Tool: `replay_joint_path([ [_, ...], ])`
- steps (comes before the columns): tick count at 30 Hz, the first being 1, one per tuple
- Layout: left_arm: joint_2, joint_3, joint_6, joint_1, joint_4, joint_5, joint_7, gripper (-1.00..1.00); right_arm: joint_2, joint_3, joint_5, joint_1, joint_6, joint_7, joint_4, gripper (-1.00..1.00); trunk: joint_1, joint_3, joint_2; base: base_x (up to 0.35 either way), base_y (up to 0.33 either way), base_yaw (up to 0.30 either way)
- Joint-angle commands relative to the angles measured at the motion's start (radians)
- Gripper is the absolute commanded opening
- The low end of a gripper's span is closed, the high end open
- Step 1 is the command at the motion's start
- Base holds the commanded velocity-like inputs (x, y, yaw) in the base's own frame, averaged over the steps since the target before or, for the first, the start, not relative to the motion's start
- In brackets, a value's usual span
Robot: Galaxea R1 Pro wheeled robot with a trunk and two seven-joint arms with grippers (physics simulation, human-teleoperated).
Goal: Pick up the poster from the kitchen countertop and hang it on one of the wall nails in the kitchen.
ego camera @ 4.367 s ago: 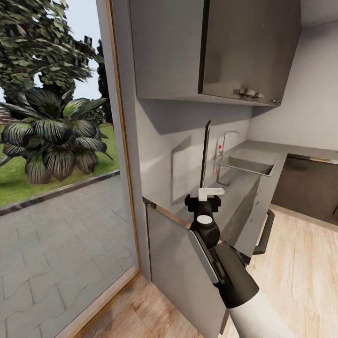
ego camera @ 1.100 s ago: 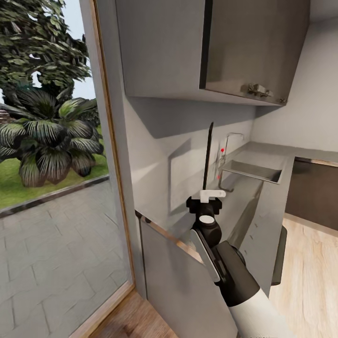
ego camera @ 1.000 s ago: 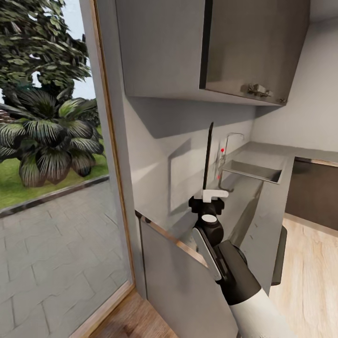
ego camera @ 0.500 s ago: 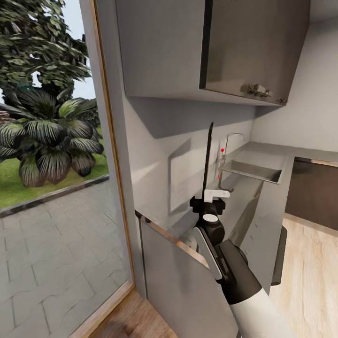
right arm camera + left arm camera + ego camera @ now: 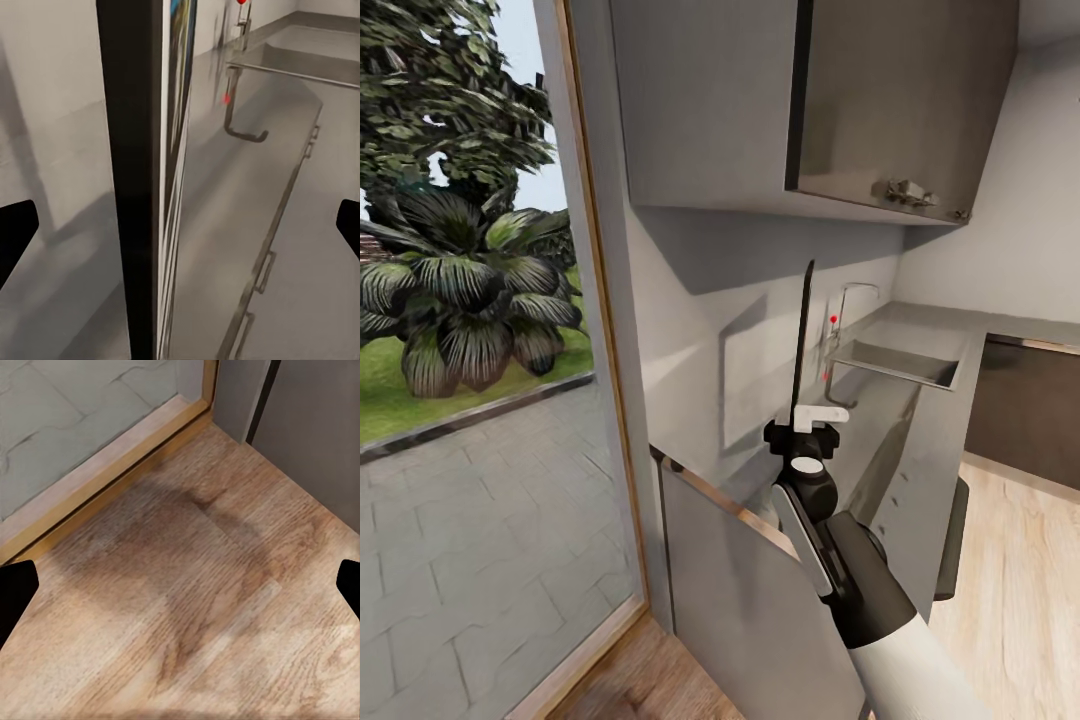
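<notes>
While the right gripper (image 5: pixel 807 428) pinches the poster (image 5: pixel 800 335) upright and edge-on above the kitchen countertop (image 5: pixel 905 440), its thin frame could twist and slip free near the wall.

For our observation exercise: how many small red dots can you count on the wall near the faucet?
2. One red dot sits on the wall beside the faucet; a second red dot sits lower, just right of the poster. Others may hide behind it.
</notes>
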Motion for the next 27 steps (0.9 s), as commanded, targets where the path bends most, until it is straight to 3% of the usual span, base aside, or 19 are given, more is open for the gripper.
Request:
replay_joint_path([
  [1,0.000,0.001,-0.001,0.000,-0.001,0.000,0.000,1.00,0.000,0.002,-0.009,-0.001,0.002,-0.009,0.000,1.00,0.000,-0.001,-0.001,-0.001,0.000,0.000],
  [27,0.000,0.001,-0.001,0.000,-0.001,0.000,0.000,1.00,0.000,0.002,-0.010,-0.001,0.002,-0.010,0.000,1.00,0.000,-0.001,-0.001,0.017,0.000,0.000],
])
